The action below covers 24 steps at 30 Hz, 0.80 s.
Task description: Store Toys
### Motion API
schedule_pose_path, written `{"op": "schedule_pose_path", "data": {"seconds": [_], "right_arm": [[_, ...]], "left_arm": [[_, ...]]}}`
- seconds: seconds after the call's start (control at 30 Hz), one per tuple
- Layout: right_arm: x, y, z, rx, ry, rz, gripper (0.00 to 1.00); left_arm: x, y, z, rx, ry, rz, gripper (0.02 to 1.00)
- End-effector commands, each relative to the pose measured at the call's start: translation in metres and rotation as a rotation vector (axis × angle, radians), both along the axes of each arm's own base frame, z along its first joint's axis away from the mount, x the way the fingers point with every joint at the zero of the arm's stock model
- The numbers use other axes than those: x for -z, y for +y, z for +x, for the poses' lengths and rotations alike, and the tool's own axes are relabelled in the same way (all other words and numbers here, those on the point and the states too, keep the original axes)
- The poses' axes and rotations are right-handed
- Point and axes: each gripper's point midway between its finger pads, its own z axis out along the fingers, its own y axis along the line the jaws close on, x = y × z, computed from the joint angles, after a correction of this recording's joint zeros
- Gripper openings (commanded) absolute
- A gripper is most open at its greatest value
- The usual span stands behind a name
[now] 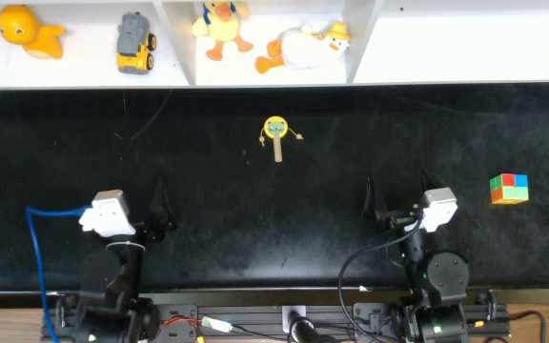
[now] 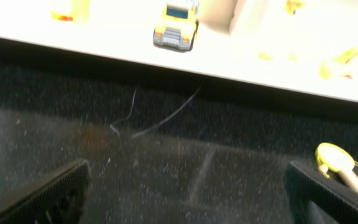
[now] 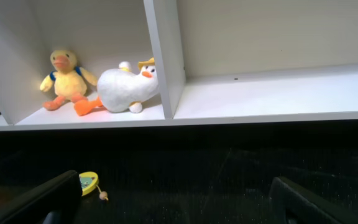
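Status: four toys sit in the shelf along the far edge. An orange duck and a truck are in the left compartment, a yellow duck and a goose in the middle one. Two toys lie on the tabletop, not yet stored: the rattle near the centre, closer to the shelf than to the arms, and the cube at the right, well apart from the rattle.

Left end effector: released, fingers spread, holding nothing, low over the tabletop at near left. Right end effector: likewise released and unloaded, at near right, with the cube farther to its right.

Step in hand, by judgement: between placements — selecting the next toy.

Next move:
- Rattle: it lies roughly between the arms, so either could take it. Set the fingers across the thin handle, descend, clench, lift, carry far into a compartment.
- Cube: a job for the right arm — span two opposite flat faces.
- Target: the right compartment looks roomiest.
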Motion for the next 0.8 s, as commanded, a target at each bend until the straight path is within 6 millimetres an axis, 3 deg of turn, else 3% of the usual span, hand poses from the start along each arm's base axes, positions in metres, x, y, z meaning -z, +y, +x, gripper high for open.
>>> {"op": "schedule_pose_path", "data": {"seconds": [0.03, 0.37, 0.8], "right_arm": [[0.003, 0.001, 0.0, -0.002, -0.001, -0.003, 0.996], [0.003, 0.001, 0.0, -0.002, -0.001, -0.003, 0.996], [0.003, 0.001, 0.0, -0.002, -0.001, -0.003, 0.996]], "left_arm": [[0.001, -0.003, 0.003, 0.032, -0.03, 0.069, 0.998], [-0.013, -0.005, 0.011, 0.034, -0.158, 0.061, 0.998], [-0.007, -0.009, 0.011, 0.057, -0.132, 0.06, 0.998]]}}
